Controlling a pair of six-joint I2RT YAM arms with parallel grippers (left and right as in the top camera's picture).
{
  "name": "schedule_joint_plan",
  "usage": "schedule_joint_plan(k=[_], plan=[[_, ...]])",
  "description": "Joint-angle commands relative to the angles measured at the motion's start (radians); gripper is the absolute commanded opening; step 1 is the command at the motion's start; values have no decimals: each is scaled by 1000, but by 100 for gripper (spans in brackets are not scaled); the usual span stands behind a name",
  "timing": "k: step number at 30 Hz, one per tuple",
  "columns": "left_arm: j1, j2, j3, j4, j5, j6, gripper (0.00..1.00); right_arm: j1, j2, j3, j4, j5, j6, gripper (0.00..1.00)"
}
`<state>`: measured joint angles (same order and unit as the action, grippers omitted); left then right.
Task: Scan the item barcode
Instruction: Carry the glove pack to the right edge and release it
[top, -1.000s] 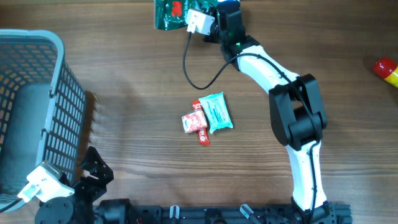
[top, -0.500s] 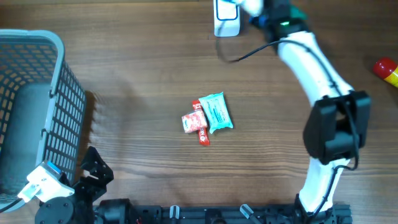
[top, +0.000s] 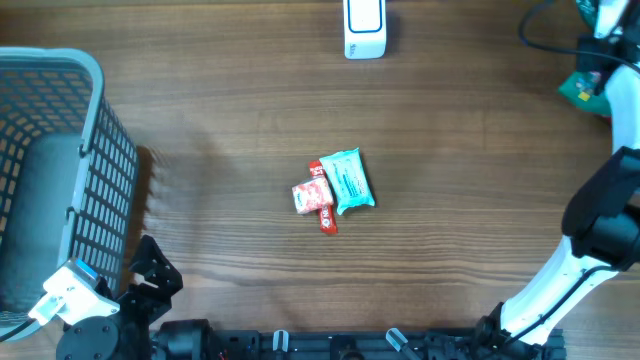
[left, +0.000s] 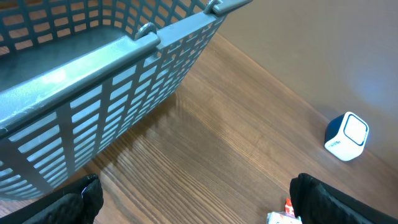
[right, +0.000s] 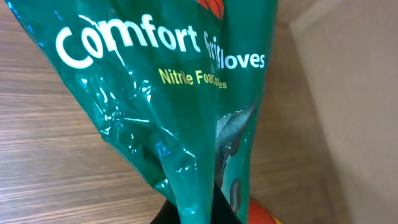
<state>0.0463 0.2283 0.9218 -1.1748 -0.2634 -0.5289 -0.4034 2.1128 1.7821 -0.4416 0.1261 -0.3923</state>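
A green plastic glove bag (right: 168, 93) printed "Comfort Gloves" fills the right wrist view, and my right gripper (right: 199, 214) is shut on its lower edge. From overhead, the bag (top: 578, 90) hangs at the table's far right edge under the right gripper (top: 592, 72). The white barcode scanner (top: 363, 28) stands at the back centre, well to the left of the bag, and also shows as the scanner (left: 346, 135) in the left wrist view. My left gripper (top: 152, 275) rests open at the front left, with nothing between its fingers (left: 81, 199).
A grey mesh basket (top: 90, 150) stands at the left, with its wall (left: 124, 81) close to the left gripper. A teal packet (top: 349, 180), a red-and-white packet (top: 312, 196) and a red stick (top: 327, 222) lie mid-table. Something red (right: 268, 214) lies below the bag.
The right arm has swung from the back centre by the scanner to the far right edge, carrying the green bag with it. The left arm has not moved.
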Motion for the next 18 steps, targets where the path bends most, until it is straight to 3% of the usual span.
schedule_joint_plan(k=[1,4,6,8,12,14,18], plan=[[6,-6,0,2,-6,8,100,-71,58,-8,-8,-40,114,5],[6,-6,0,1,-6,8,100,-144,58,-8,13,63,289,5],[6,-6,0,1,-6,8,100,-179,58,-8,14,107,344,14],[6,-6,0,2,-6,8,100,-197,52,-7,13,109,362,33],[6,-6,0,2,-6,8,100,-175,-11,1,14,11,402,97],[6,-6,0,2,-6,8,100,-144,-65,1,16,-116,405,100],[6,-6,0,1,-6,8,100,-47,-198,1,-26,-438,566,100]])
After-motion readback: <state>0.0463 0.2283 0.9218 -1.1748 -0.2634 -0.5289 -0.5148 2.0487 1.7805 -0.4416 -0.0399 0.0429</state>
